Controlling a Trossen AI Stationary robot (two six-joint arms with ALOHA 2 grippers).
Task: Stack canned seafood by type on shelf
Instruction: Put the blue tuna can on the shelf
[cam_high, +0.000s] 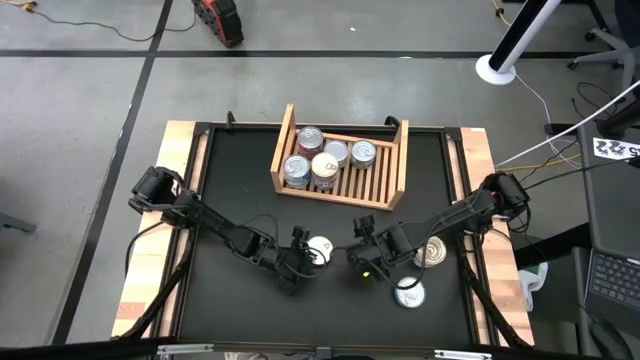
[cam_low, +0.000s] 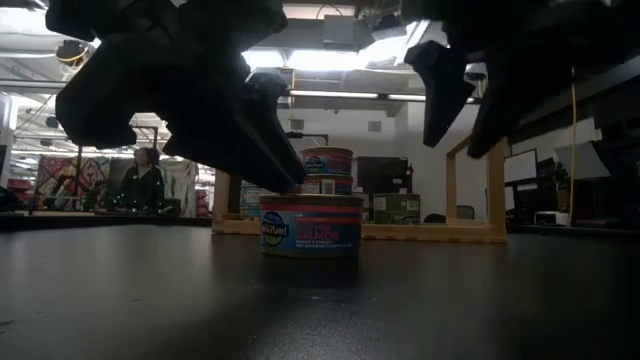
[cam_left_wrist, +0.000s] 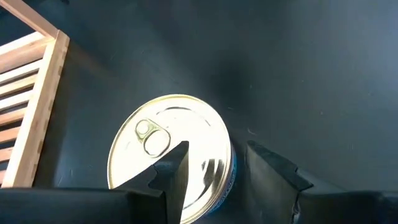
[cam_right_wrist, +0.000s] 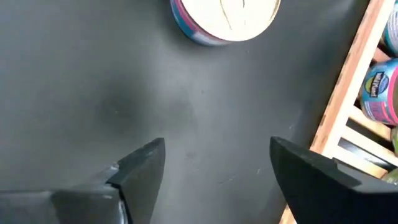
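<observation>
1. Nearest, at the table's (cam_high: 230, 170) front edge on the right side: one tin (cam_high: 409, 293) lying alone, lid up; a second tin (cam_high: 434, 252) sits just behind it, beside the right arm.
2. Right gripper (cam_high: 362, 266) hangs above bare dark tabletop near the centre front, jaws spread wide, nothing between them. Its wrist view shows both fingers (cam_right_wrist: 140, 165) apart over empty mat.
3. Left gripper (cam_high: 300, 258) hovers over a third tin (cam_high: 320, 250), a blue-and-red-labelled one. Jaws partly open; one finger (cam_left_wrist: 174, 171) is over the lid, the other past the rim. Not clamped on it, as far as the views show. In the low view the tin (cam_low: 311, 225) stands flat on the table.
4. Farther back, centre: the wooden shelf (cam_high: 385, 175), slatted base, raised side boards.
5. Inside the shelf, toward its left: a cluster of tins (cam_high: 322, 160), some stacked.
6. Beyond the table, in the low view: a person (cam_low: 143, 180) at a bench.
</observation>
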